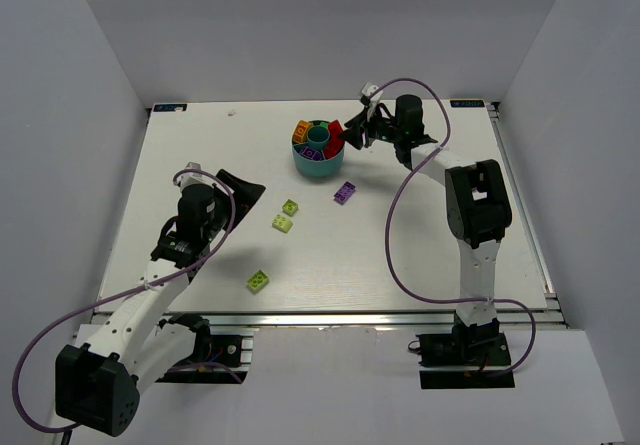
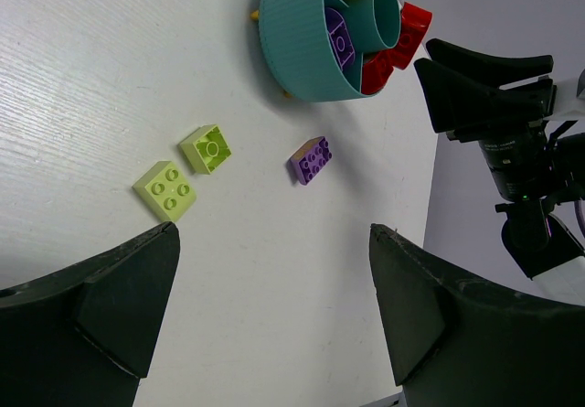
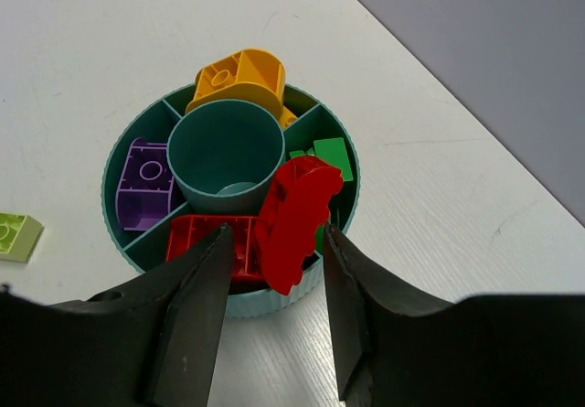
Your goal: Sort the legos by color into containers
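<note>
The round teal bowl (image 1: 318,150) (image 3: 265,302) has wedge containers holding an orange lego (image 3: 239,76), a purple one (image 3: 144,183), a dark green one (image 3: 331,155) and a red one (image 3: 210,238). A second red lego (image 3: 292,210) (image 1: 336,130) stands tilted on the bowl's right rim, over the wall between the red and green wedges. My right gripper (image 3: 274,233) (image 1: 352,133) is open around it, with a gap at the left finger. On the table lie a purple lego (image 1: 345,192) (image 2: 311,159) and three lime ones (image 1: 290,206) (image 1: 283,223) (image 1: 259,280). My left gripper (image 2: 272,233) (image 1: 243,187) is open and empty.
The bowl's central cup (image 3: 224,151) is empty. Two lime legos (image 2: 211,147) (image 2: 167,190) lie just ahead of my left fingers. The right arm's black wrist (image 2: 475,87) hangs beside the bowl. Grey walls surround the white table on three sides.
</note>
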